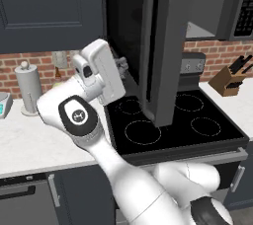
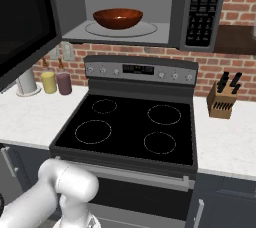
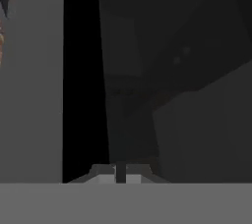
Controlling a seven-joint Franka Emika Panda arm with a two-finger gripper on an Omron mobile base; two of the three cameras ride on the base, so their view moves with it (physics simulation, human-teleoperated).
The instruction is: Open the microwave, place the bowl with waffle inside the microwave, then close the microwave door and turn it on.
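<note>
Reddish-brown bowl [image 2: 118, 18] inside open microwave [image 2: 135, 7]

bowl [image 2: 118, 18]: glossy reddish-brown; microwave [image 2: 150, 2]: dark-grey shell, light grey interior | stove [image 2: 131, 128]: black top, thin white burner rings | wall [image 2: 235, 7]: red brick | knife block [image 2: 222, 101]: tan wood

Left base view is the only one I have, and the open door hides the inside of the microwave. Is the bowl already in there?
Observer: Yes. The bowl sits on the round turntable inside the microwave.
Operator: Is the waffle in it?
Observer: The right base view meets the bowl from the side, and nothing shows above its rim, so I cannot tell.
Operator: And the gripper?
Observer: In the hand view the gripper is shut and holds nothing.
</note>
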